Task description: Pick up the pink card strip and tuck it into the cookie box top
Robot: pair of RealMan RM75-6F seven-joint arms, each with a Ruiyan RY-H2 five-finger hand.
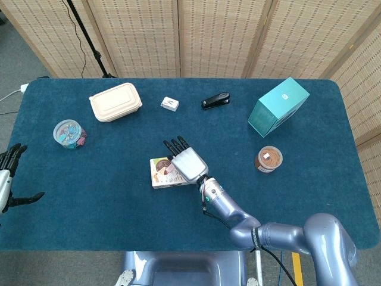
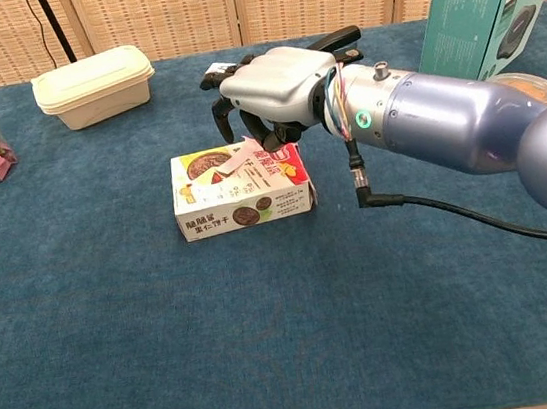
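Pink strip (image 2: 237,159) lies slanted across the top of the cookie box (image 2: 241,204), one end toward the box's left half, the other under the right hand (image 2: 268,89); whether its tip is already under a flap I cannot tell; right hand hovers over the box's rear right corner, palm down, fingers curled downward above the strip's far end; from the chest view a fingertip looks close to or on the strip, contact uncertain, and no clear pinch shows, so I cannot tell whether it holds; judged: the palm-down pose suits pressing or sliding the strip flat into the top rather than lifting it

Left hand (image 1: 9,179) sits at the table's left edge, well apart from the work, fingers spread, holding nothing

Box lies flat near mid-table on blue cloth (image 1: 107,196), with bare cloth on all sides; front and left of box are free, so a push that way has room; nearest neighbours are well apart: cream tub (image 1: 115,101) and clip jar (image 1: 69,133) to the left rear, small white box (image 1: 170,104) and stapler (image 1: 215,100) behind, teal box (image 1: 278,106) and brown jar (image 1: 268,159) to the right
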